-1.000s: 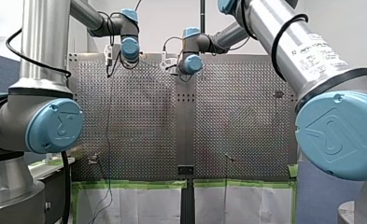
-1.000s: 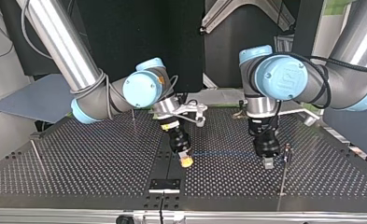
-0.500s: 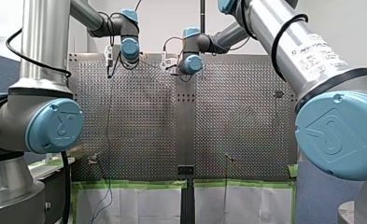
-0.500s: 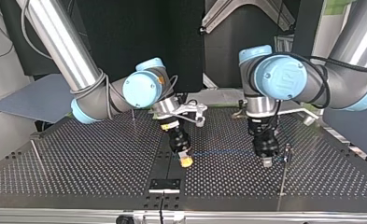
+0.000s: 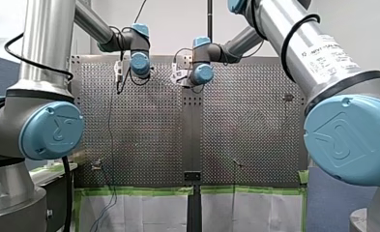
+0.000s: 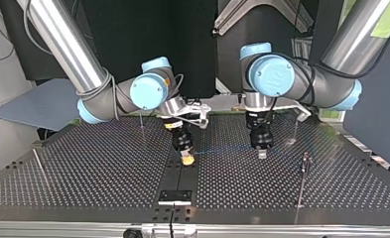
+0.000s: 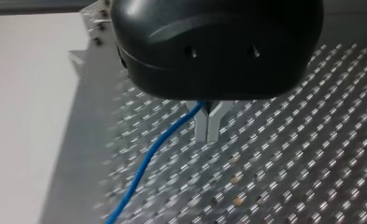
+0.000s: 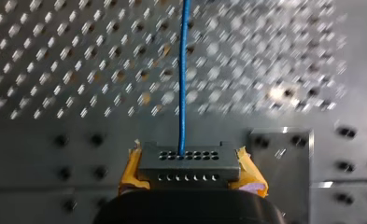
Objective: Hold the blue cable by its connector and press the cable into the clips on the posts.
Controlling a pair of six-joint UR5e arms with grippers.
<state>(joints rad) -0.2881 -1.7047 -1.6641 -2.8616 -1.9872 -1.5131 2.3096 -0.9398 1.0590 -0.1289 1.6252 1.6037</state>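
Squarely in right gripper (image 8: 190, 175) — connector (image 8: 189, 161), blue cable (image 8: 183, 84) straight ahead.

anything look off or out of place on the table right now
Nothing stands out. The blue cable runs from the connector clamped in my right gripper to my left gripper, whose fingers are shut on it. No kink, damage or stray part shows.

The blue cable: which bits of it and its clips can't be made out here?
- The blue cable: left wrist view, cut off by the edge; its held part hidden by my left gripper.
- The clips on the post: top view, too small.
- Front view: cable shows only as a thin line down the board.
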